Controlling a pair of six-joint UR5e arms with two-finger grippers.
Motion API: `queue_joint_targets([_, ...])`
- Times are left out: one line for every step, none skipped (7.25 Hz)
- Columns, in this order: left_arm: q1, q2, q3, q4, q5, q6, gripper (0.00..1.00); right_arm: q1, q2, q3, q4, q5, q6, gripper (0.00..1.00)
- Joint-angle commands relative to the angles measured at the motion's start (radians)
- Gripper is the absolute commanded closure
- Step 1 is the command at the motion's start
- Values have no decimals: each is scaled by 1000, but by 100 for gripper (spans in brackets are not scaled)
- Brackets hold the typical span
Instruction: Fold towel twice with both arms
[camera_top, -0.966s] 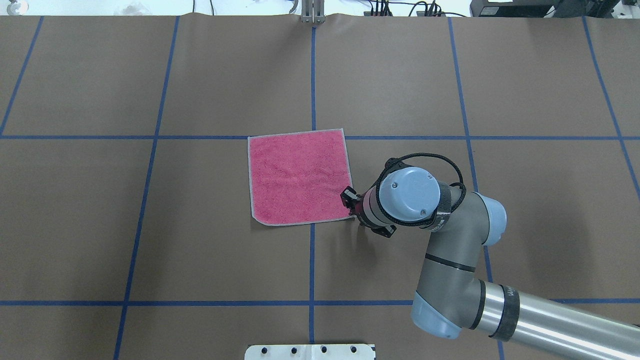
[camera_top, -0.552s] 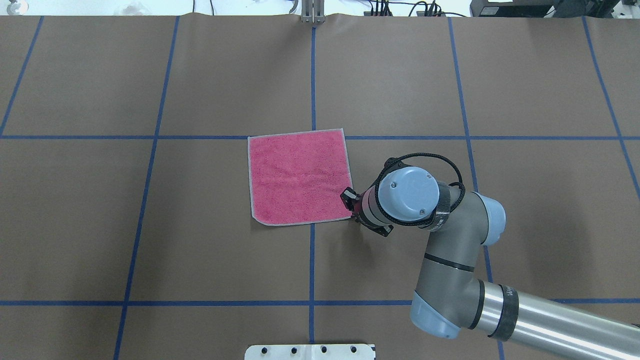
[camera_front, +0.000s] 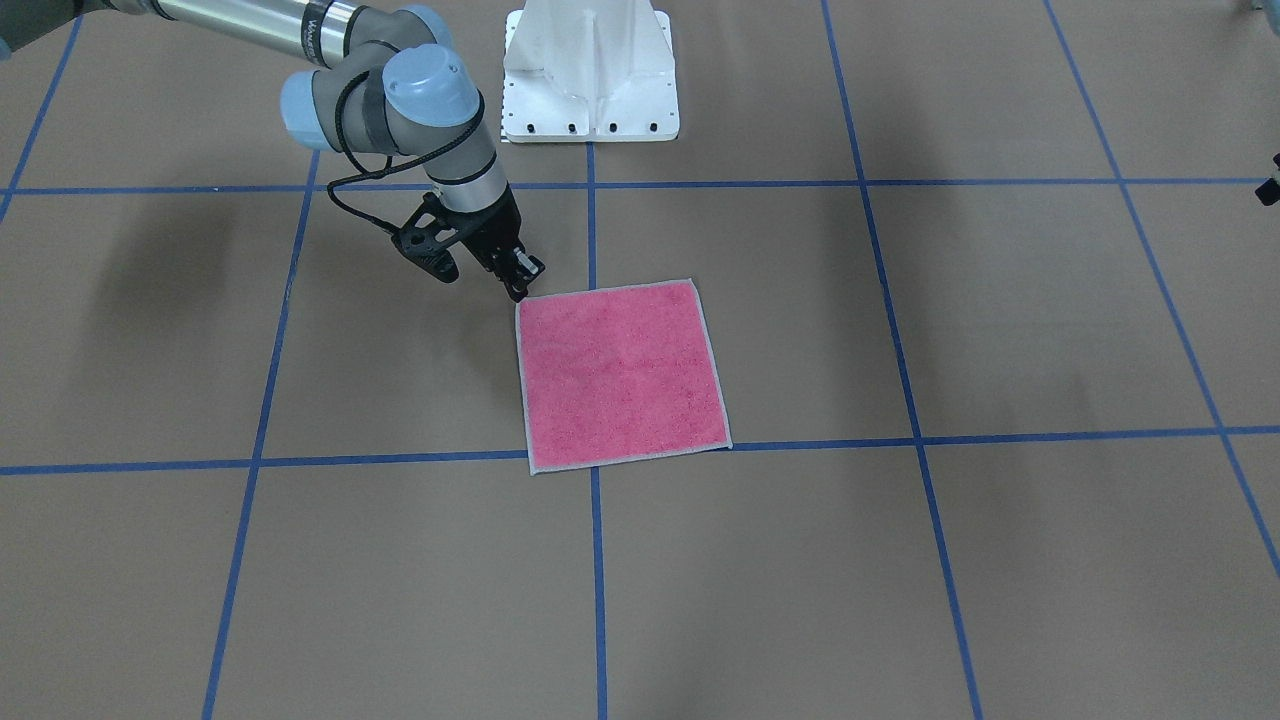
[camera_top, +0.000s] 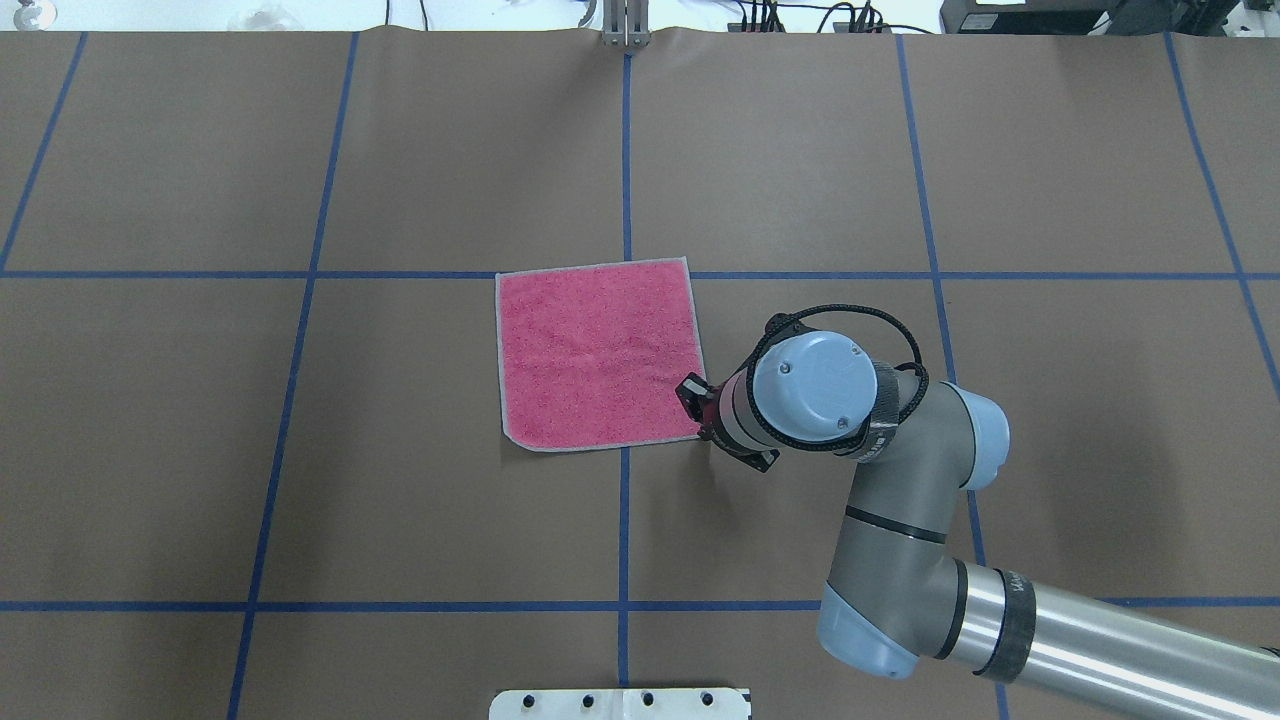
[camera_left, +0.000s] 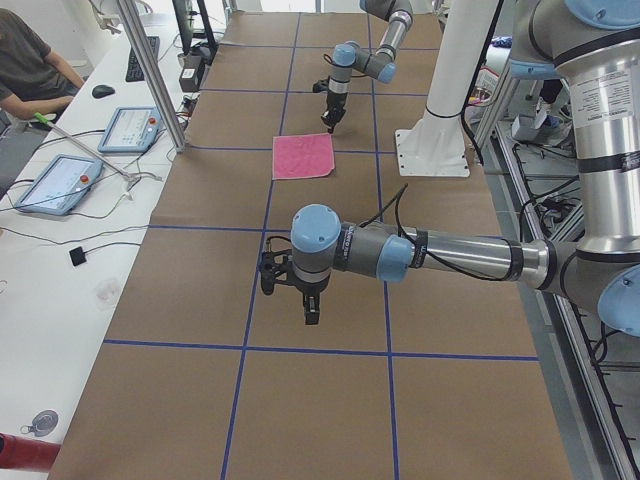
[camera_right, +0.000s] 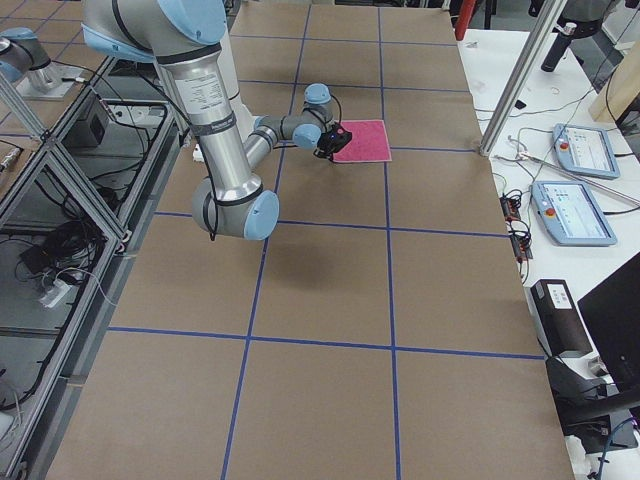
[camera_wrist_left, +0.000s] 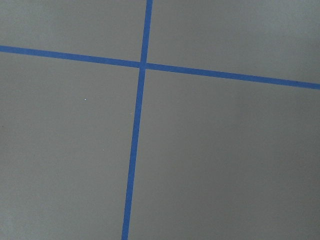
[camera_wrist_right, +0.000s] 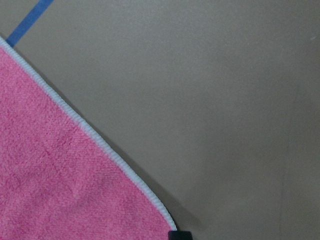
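Over the last 1 second the right arm (camera_top: 815, 392) has been eased slightly toward the towel (camera_top: 598, 355), so that its jaws are now set right at the towel's near right corner. The towel itself has not been moved. It is laid flat, pink face up, near the middle of the counter (camera_top: 1050, 450), over 2 blue tape lines (camera_top: 625, 150), with no corner raised.

The right jaws are closed at the corner, but whether they hold it cannot be told. Only 1 black fingertip (camera_wrist_right: 179, 235) is seen at the border in the right wrist view.

The left arm (camera_left: 400, 255) is held well apart from the towel, over bare counter, and the state of its jaws cannot be told.

Neither of the 2 folds is judged begun. A grasp of the first corner seems to be in hand.
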Motion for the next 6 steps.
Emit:
queue_joint_targets([62, -45, 0, -3, 0, -98, 0, 4, -18, 24, -3, 4, 1, 100])
queue_joint_targets([120, -103, -2, -3, 0, -208, 0, 6, -24, 50, -13, 4, 5, 100])
queue_joint_targets([186, -171, -2, -29, 2, -340, 0, 4, -28, 54, -15, 6, 18, 100])
queue_joint_targets([250, -220, -2, -70, 21, -472, 0, 6, -35, 61, -15, 6, 19, 100])
queue_joint_targets([315, -260, -9, -104, 53, -574, 0, 4, -37, 67, -15, 7, 19, 100])
queue_joint_targets([390, -319, -11, -112, 117, -704, 1, 1, -41, 80, -17, 7, 19, 100])
